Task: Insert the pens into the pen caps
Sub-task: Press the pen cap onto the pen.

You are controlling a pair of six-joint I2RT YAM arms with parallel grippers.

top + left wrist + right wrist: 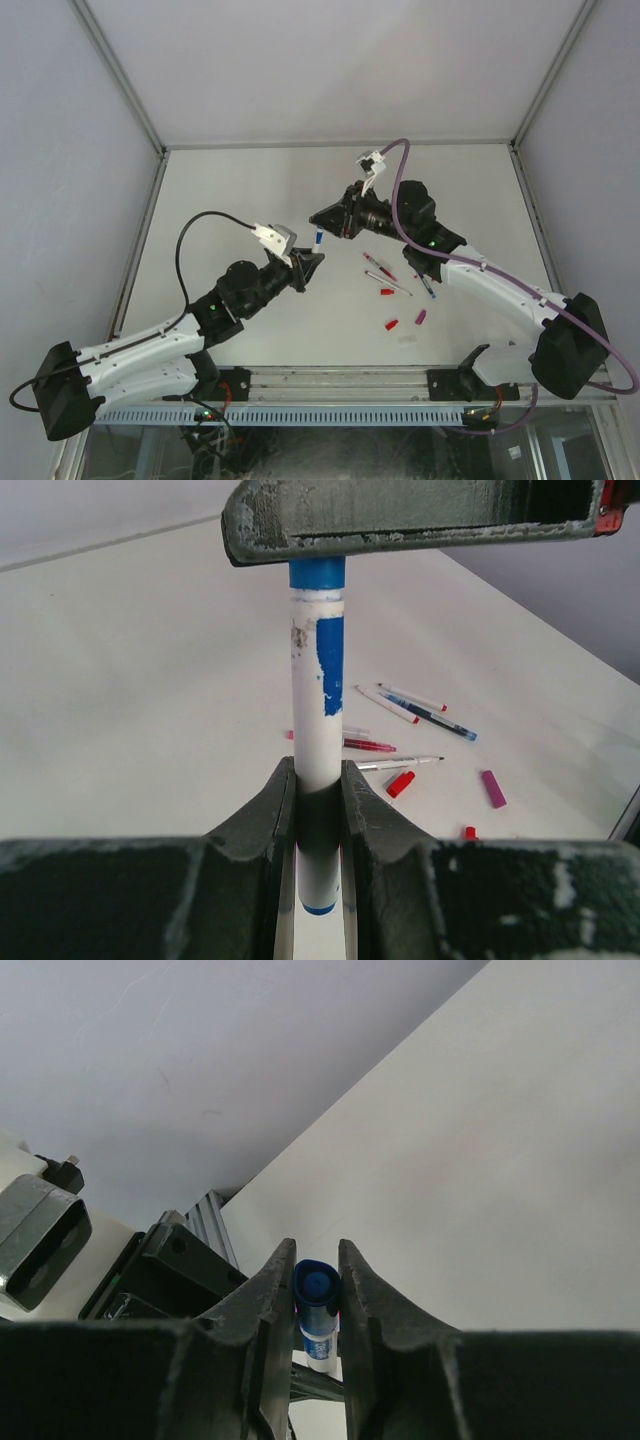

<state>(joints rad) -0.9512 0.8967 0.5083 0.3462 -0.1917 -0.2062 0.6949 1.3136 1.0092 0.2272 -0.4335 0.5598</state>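
Room: grey walls (pixel 60 120), white desk (pixel 250 180).
Left jaws: clenched on blue pen (pixel 318 710), up off the desk.
Right jaws: pinching blue cap (pixel 317 1285) at the pen's top.
Farther right: loose pens (pixel 380 266) and caps (pixel 392 324) lying on the desk.

White pen (pixel 318 720) with blue patch; blue cap (pixel 318 1285).

Both arms reach inward and meet, the left gripper (pixel 311 264) clamped low on the pen (pixel 318 710) and the right gripper (pixel 320 219) pinching the blue cap (pixel 318 1285) on its upper end.
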